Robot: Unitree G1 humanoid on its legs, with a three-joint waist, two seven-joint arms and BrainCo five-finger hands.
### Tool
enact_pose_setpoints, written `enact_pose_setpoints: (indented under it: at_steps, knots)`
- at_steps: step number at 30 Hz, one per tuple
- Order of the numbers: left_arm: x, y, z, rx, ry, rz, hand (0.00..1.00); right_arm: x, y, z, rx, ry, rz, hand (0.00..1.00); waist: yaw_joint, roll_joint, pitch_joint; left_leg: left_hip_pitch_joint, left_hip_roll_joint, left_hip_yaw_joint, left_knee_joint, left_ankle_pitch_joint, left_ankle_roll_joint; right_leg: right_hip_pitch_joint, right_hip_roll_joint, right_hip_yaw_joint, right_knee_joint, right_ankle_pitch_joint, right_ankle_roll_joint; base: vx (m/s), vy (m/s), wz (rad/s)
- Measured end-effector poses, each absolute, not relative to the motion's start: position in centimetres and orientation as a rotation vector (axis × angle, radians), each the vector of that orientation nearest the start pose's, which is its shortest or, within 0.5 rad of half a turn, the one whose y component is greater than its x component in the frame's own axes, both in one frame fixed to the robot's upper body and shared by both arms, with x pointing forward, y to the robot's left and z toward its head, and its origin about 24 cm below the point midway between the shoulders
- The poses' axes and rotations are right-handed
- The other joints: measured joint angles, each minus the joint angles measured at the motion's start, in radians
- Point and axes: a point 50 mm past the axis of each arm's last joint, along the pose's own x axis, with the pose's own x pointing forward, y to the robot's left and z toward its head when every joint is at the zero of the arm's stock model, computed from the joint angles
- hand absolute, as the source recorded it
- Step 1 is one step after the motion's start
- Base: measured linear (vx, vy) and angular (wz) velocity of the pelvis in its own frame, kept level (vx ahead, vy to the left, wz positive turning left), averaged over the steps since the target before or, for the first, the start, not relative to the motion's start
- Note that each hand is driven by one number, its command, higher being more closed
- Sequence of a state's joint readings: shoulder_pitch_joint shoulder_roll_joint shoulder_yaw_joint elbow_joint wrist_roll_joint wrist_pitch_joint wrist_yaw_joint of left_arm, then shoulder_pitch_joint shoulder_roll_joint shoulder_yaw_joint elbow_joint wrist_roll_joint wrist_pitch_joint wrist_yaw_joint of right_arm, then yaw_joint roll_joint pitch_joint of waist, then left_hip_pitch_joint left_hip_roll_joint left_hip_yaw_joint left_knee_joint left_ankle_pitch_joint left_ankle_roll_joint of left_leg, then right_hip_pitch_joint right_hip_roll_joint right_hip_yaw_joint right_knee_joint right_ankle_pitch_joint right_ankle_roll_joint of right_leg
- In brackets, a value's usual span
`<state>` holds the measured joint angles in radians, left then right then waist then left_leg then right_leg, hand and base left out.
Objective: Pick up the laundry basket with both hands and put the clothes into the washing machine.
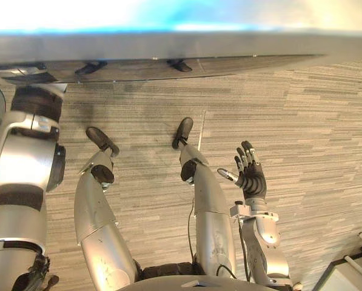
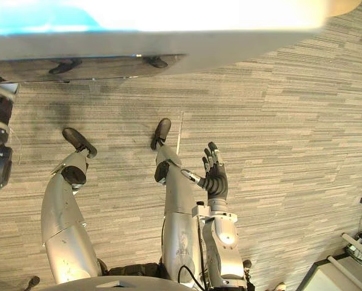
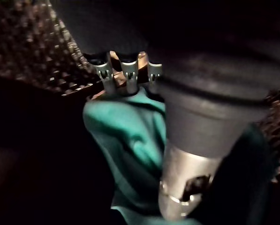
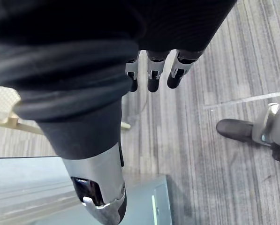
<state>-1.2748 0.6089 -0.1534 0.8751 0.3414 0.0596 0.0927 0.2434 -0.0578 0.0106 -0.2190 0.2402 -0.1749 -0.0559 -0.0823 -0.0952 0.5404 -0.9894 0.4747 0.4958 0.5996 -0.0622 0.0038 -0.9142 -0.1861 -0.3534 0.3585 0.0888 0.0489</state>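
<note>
Reading the left hand (image 3: 129,75) first: it sits deep in a dark space, right against a teal garment (image 3: 130,140) that bunches up at it and hangs below. I cannot tell whether the hand pinches the cloth or only rests on it. A dark perforated wall (image 3: 32,51) lies close around both; I judge this to be the drum. My right hand (image 1: 250,174) hangs spread and empty over the carpet (image 1: 314,133), well apart from the grey panel (image 1: 229,48) ahead. Risk: if the cloth is caught on the hand, pulling the arm out would drag the garment back through the opening and drop it on the carpet. Poor light in there means I could miss a snag.
</note>
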Motion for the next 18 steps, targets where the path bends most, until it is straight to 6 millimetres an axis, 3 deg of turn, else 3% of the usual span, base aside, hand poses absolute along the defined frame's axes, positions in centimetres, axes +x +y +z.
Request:
enact_pose_setpoints:
  at_steps: [4, 7, 9, 11, 12, 14, 15, 18]
  knots:
    - [39.7, 26.3, 28.9, 0.771, -0.274, 0.392, 0.0, 19.6, -17.1, 4.7, 0.177, -0.106, -0.085, 0.0, 0.0, -0.001, -0.001, 0.034, 0.012, -0.001, -0.006, 0.004, -0.006, 0.039, 0.015, -0.006, -0.018, 0.0, 0.0, 0.02, -0.015, -0.06]
    - [38.6, 29.2, 25.1, 0.683, -0.188, 0.448, 0.0, 19.5, -16.9, 4.5, 0.17, -0.097, -0.071, 0.0, -0.001, -0.001, -0.002, 0.076, 0.021, -0.001, -0.005, 0.0, -0.013, 0.081, 0.023, -0.012, -0.018, -0.007, -0.001, 0.05, -0.002, -0.05]
    - [37.6, 31.4, 21.7, 0.616, -0.096, 0.496, 0.0, 19.5, -16.9, 4.4, 0.167, -0.088, -0.06, 0.0, -0.001, -0.001, -0.002, 0.115, 0.026, 0.0, -0.006, -0.005, -0.021, 0.118, 0.028, -0.013, -0.018, -0.015, -0.002, 0.05, -0.004, -0.04]
    - [35.5, 33.6, 15.7, 0.535, 0.06, 0.543, 0.0, 19.0, -16.8, 3.9, 0.123, -0.053, -0.042, 0.0, 0.009, -0.001, -0.036, 0.155, 0.03, 0.003, -0.012, -0.012, -0.032, 0.151, 0.034, -0.013, -0.017, -0.031, -0.004, 0.05, -0.009, -0.03]
    - [34.9, 33.9, 14.1, 0.518, 0.101, 0.551, 0.0, 18.9, -16.8, 3.7, 0.117, -0.045, -0.036, 0.0, 0.008, -0.002, -0.057, 0.155, 0.03, 0.003, -0.014, -0.011, -0.034, 0.15, 0.034, -0.013, -0.017, -0.035, -0.003, 0.05, -0.006, 0.0]
    - [33.0, 33.7, 9.0, 0.454, 0.22, 0.556, 0.0, 18.7, -16.5, 3.3, 0.083, -0.025, -0.016, 0.0, 0.019, -0.004, -0.111, 0.18, 0.028, 0.002, -0.021, -0.012, -0.039, 0.172, 0.034, -0.014, -0.008, -0.049, -0.003, 0.07, 0.004, 0.06]
    - [32.6, 33.5, 8.0, 0.436, 0.243, 0.555, 0.0, 18.7, -16.5, 3.2, 0.083, -0.02, -0.014, 0.0, 0.024, -0.005, -0.111, 0.196, 0.027, 0.001, -0.022, -0.012, -0.04, 0.187, 0.032, -0.015, -0.002, -0.055, -0.002, 0.08, 0.019, 0.12]
    - [29.4, 32.7, 2.1, 0.332, 0.39, 0.557, 0.0, 18.5, -16.0, 1.6, 0.084, 0.05, 0.003, 0.0, 0.034, -0.012, -0.159, 0.265, 0.013, -0.005, -0.021, -0.017, -0.047, 0.238, 0.013, -0.017, 0.051, -0.099, 0.0, 0.04, 0.026, 0.15]
